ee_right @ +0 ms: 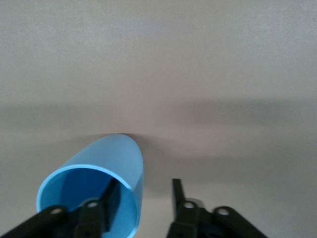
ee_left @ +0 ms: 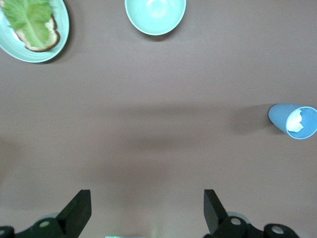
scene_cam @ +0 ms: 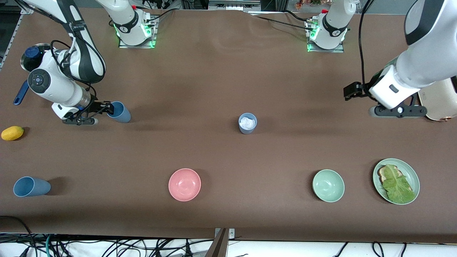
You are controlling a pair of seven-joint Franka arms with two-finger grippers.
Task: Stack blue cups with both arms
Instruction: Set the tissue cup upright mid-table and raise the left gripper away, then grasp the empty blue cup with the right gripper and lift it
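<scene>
Three blue cups show in the front view. One (scene_cam: 120, 113) is at my right gripper (scene_cam: 106, 108), which is open and straddles its rim: in the right wrist view one finger (ee_right: 111, 196) is inside the cup (ee_right: 106, 161) and the other (ee_right: 177, 196) is outside, apart from the wall. A second cup (scene_cam: 247, 123) holds crumpled white paper at mid-table and shows in the left wrist view (ee_left: 294, 121). A third (scene_cam: 31, 186) is near the front edge at the right arm's end. My left gripper (scene_cam: 398, 112) moves open and empty over bare table (ee_left: 147, 210).
A pink bowl (scene_cam: 184, 184), a pale green bowl (scene_cam: 328, 185) and a green plate (scene_cam: 414, 175) with toast and lettuce lie nearer the front camera. A yellow lemon (scene_cam: 12, 133) and a metal pot (scene_cam: 34, 57) are at the right arm's end. A cream appliance (scene_cam: 439, 101) is beside the left gripper.
</scene>
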